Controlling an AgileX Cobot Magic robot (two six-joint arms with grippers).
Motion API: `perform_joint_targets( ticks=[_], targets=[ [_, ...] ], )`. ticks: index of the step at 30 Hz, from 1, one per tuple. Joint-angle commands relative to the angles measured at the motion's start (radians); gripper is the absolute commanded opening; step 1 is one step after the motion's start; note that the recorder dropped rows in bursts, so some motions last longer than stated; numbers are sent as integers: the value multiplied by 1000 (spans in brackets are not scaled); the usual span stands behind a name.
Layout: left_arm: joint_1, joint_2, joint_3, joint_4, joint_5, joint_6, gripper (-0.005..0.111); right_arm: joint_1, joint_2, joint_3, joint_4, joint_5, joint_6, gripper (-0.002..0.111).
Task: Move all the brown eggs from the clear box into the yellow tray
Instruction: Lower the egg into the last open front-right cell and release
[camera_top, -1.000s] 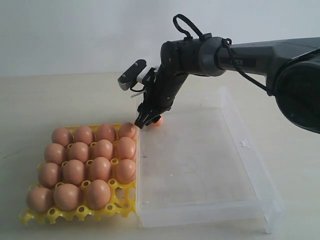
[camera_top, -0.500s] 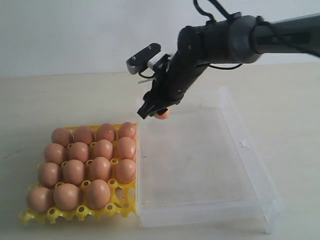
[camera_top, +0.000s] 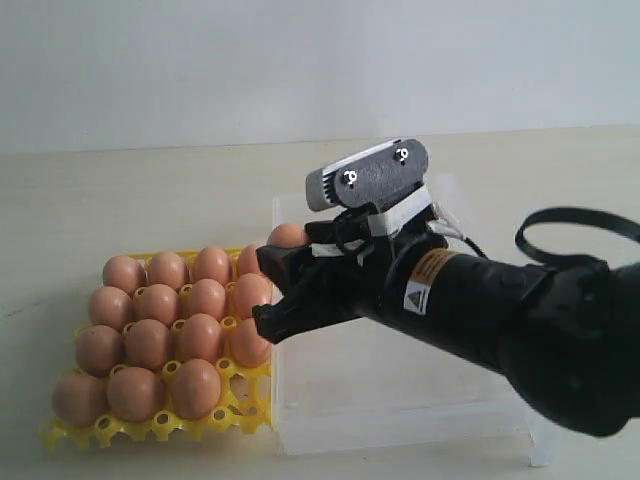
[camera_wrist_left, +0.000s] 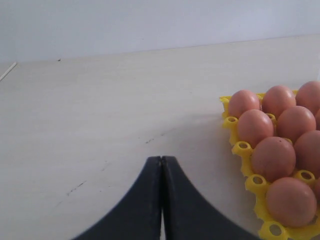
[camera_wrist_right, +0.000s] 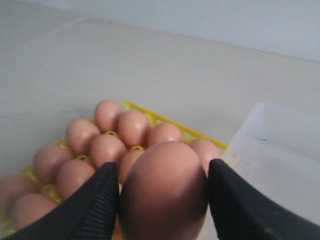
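Observation:
My right gripper (camera_top: 272, 288) (camera_wrist_right: 162, 167) is shut on a brown egg (camera_top: 288, 236) (camera_wrist_right: 162, 195), held in the air over the right edge of the yellow tray (camera_top: 58, 432) (camera_wrist_right: 150, 117). Several brown eggs (camera_top: 150, 340) (camera_wrist_right: 105, 147) fill the tray's cups; the front right cup (camera_top: 248, 395) shows bare yellow. The clear box (camera_top: 400, 410) (camera_wrist_right: 280, 150) lies right of the tray, and no egg shows in the part the arm does not hide. My left gripper (camera_wrist_left: 161, 159) is shut on nothing, low over the bare table beside the tray (camera_wrist_left: 239, 148).
The right arm (camera_top: 480, 310) reaches in from the lower right and covers much of the clear box. Pale tabletop (camera_top: 150, 190) spreads behind and left of the tray. A plain wall (camera_top: 200, 70) stands at the back.
The right gripper has carried the egg up out of the box's far left corner and towards the tray. The arm has swung close to the camera.

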Motion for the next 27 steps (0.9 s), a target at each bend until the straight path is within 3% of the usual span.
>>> perform_joint_targets(
  ticks=[1, 11, 27],
  targets=[
    [3, 4, -5, 3, -1, 2, 0, 60, 38, 23, -46, -177, 114, 0],
    [3, 4, -5, 3, -1, 2, 0, 74, 183, 23, -236, -258, 364, 0],
    [3, 4, -5, 3, -1, 1, 0, 74, 267, 23, -262, -236, 392, 0]
  ],
)
